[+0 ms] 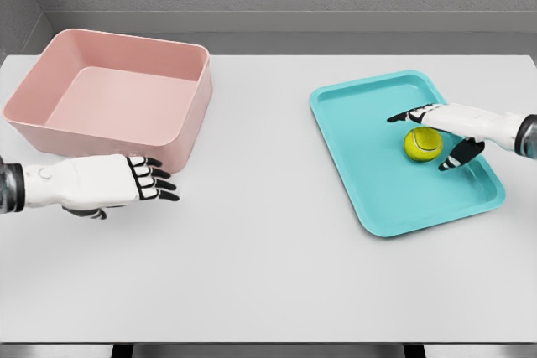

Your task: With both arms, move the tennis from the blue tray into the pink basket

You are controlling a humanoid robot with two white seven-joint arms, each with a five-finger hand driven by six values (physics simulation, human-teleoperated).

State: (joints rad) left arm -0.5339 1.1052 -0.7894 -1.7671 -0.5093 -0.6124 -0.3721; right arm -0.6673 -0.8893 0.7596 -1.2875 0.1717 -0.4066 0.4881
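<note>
A yellow-green tennis ball [422, 144] lies on the blue tray [377, 182] at the right of the table. My right hand [432, 138] reaches in from the right edge, its fingers spread around the ball, one above it and one below, not closed on it. The pink basket [172, 136] stands at the back left, with nothing visible inside. My left hand [151, 180] hovers just in front of the basket's near wall, fingers relaxed and pointing right, holding nothing.
The white table [268, 274] runs wide between basket and tray. Its front edge lies along the bottom of the view. A grey wall stands behind the table.
</note>
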